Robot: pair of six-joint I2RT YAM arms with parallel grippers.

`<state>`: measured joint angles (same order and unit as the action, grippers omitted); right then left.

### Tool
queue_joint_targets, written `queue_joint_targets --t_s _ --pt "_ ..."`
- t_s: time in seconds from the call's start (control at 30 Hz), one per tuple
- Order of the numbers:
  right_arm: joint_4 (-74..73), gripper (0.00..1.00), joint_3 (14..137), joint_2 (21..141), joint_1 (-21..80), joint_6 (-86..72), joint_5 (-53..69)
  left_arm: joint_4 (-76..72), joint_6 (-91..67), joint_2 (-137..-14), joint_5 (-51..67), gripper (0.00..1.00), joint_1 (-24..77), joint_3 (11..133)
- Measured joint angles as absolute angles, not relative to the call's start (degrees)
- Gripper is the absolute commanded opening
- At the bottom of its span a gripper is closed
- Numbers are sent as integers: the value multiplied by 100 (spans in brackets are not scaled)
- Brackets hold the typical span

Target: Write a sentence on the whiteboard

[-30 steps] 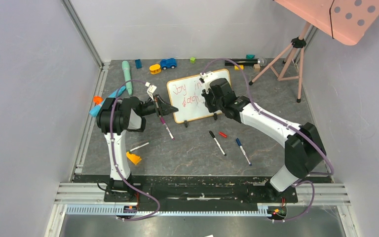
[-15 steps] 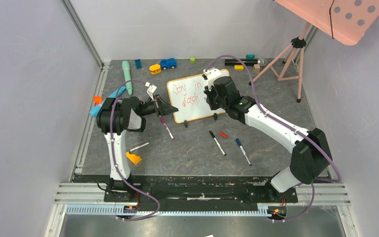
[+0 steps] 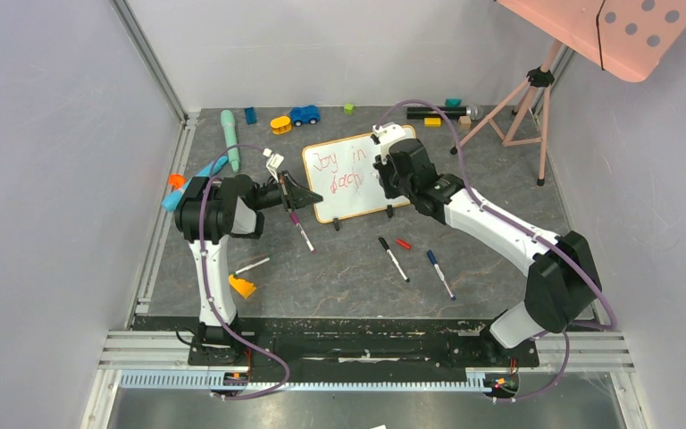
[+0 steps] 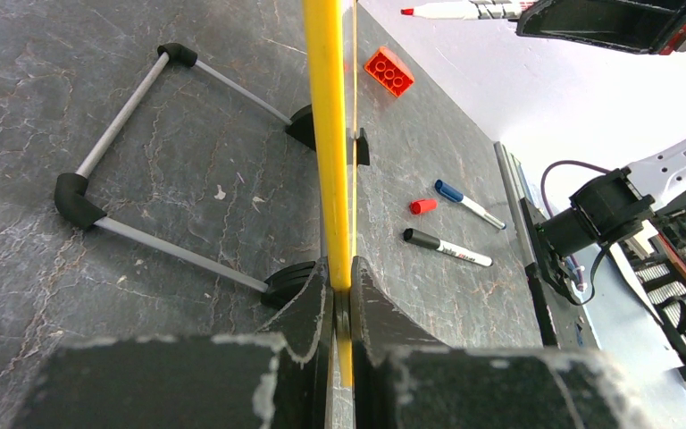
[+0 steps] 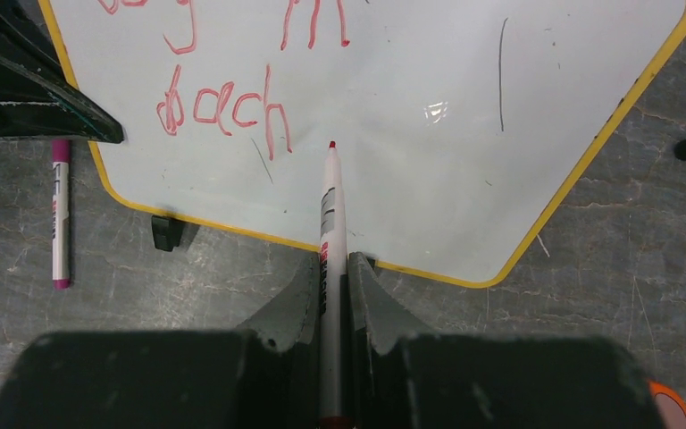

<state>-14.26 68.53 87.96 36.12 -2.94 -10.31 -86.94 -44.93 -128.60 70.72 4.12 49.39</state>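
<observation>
The whiteboard [image 3: 350,195] stands tilted at mid-table, with a yellow-orange frame. The red sentence [image 3: 339,170] reads "Joy in" with "ach" below; it also shows in the right wrist view [image 5: 223,107]. My left gripper [image 3: 311,196] is shut on the board's left frame edge [image 4: 329,134], jaws [image 4: 341,273] pinching it. My right gripper [image 3: 384,179] is over the board's right half, shut on a red marker [image 5: 329,214]. Its tip points at the white surface just right of "ach". I cannot tell whether the tip touches.
A purple marker [image 3: 302,231] lies below the left gripper. A black marker [image 3: 393,259], red cap [image 3: 403,243] and blue marker [image 3: 439,273] lie in front of the board. Toys line the back edge [image 3: 304,114]. A tripod [image 3: 518,107] with a pink dotted panel [image 3: 625,27] stands back right.
My right gripper with the marker has shifted a little right and farther along the board. The left arm and the board have not moved.
</observation>
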Motion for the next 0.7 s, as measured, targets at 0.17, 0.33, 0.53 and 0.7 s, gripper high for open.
queue_joint_targets --t_s 0.17,0.33,0.53,0.7 --pt "-1387 0 6853 8840 3586 -276 -1011 -8694 -4495 -12866 7081 2 412 4950" --pt "-1323 0 6855 8997 3583 -235 -969 -8696 -4495 -12870 7083 2 412 4952" --pt "-1293 0 6923 9179 3583 -204 -867 -8696 -4495 -12873 7083 2 412 4954" --pt "-1225 0 6971 9190 3583 -191 -764 -8696 -4495 -12873 7085 2 412 4956"
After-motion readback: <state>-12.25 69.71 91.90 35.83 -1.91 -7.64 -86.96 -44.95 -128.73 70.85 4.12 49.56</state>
